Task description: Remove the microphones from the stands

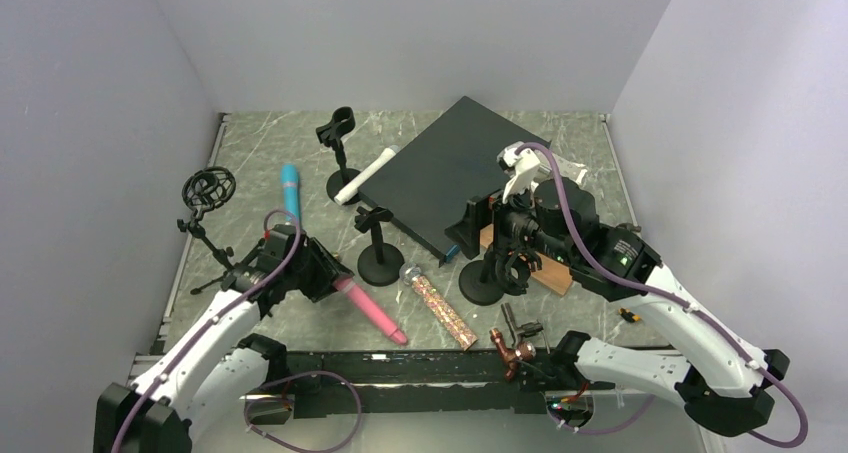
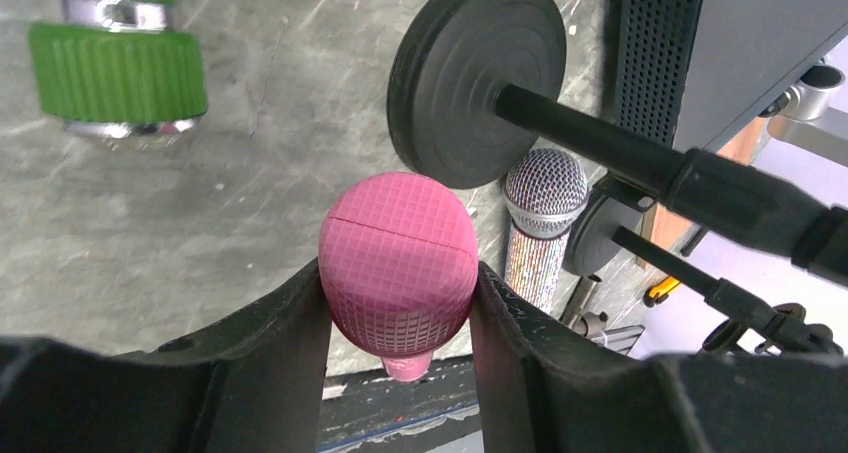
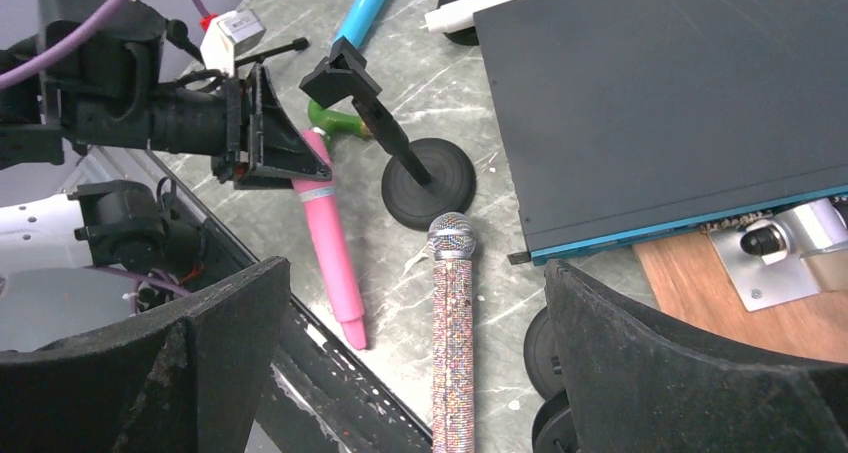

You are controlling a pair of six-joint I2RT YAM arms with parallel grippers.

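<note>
Left gripper has its jaws pinched narrow on the bulb head of the pink microphone, one finger on each side of the mesh. The microphone is clear of any holder. From above it slants from the gripper toward the near edge of the table, tail end low and to the right. I can't tell whether the tail is resting on the surface.

The stand just beyond it is upright, and its clip is empty. So I'd say the removal itself is done and what's left is setting the thing down.

Right gripper hangs over the middle with its jaws spread wide, holding nothing. The glitter microphone lies flat below it.

On handling, this looks like a stiff, fairly light piece, nothing that bends. The gridded head gives the pads some bite, but it's round, and a ball between flat fingers can roll or squirt out. The handle looks smooth and tapered, so it's probably slippery. The safer hold, I'd judge, is the thick part of the handle right under the head.
</note>
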